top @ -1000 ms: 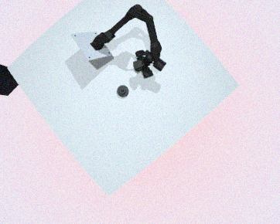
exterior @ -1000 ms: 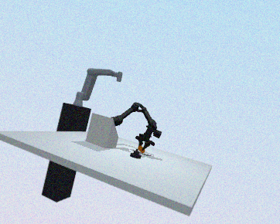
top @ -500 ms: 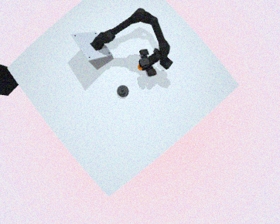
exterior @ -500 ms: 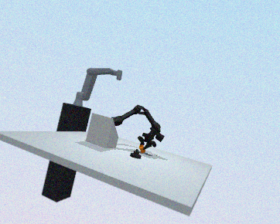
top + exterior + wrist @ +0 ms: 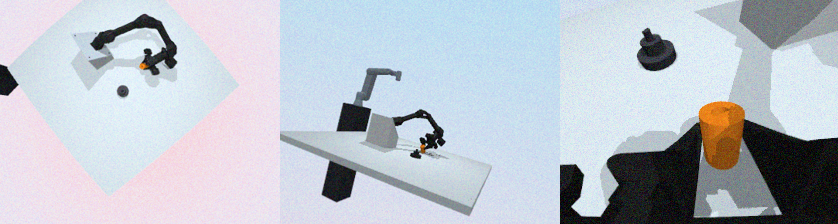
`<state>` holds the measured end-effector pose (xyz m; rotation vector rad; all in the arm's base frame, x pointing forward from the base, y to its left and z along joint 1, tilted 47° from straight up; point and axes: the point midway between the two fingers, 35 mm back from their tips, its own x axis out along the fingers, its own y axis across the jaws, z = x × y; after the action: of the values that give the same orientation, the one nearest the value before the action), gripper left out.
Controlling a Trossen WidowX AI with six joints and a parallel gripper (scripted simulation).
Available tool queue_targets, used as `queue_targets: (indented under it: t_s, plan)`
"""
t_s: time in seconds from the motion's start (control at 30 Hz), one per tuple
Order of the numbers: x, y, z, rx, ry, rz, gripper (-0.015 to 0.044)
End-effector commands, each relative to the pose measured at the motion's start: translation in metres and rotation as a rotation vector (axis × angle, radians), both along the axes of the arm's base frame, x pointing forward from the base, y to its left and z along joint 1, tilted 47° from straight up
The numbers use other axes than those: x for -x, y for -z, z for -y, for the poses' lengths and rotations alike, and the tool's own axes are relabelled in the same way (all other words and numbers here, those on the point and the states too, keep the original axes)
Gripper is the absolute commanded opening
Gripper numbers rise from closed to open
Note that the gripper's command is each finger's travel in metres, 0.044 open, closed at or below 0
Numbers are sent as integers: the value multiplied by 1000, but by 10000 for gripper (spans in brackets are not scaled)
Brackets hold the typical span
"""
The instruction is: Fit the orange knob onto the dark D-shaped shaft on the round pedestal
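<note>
The orange knob is held between the fingers of my gripper, which is shut on it. The gripper is slanted, and the knob is off to the side of the pedestal, not touching it. The dark round pedestal stands upright on the table, at the upper left in the wrist view. Its thin shaft is bare. The flat side of the shaft cannot be made out. The knob's near end shows a small recess in the wrist view; its flat side is unclear.
A pale grey block stands by my arm's base on the light table. A grey arm stands on a black pillar behind the table.
</note>
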<state>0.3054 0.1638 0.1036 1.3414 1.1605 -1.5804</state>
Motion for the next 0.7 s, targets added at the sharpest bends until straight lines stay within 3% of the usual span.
queue_targets:
  t_s: [0.0, 0.2, 0.67]
  plan:
    - [-2, -3, -3, 69, -9, -19, 179]
    - [-4, -6, -8, 150, -23, -52, 179]
    - [-6, -10, -11, 134, -21, -41, 179]
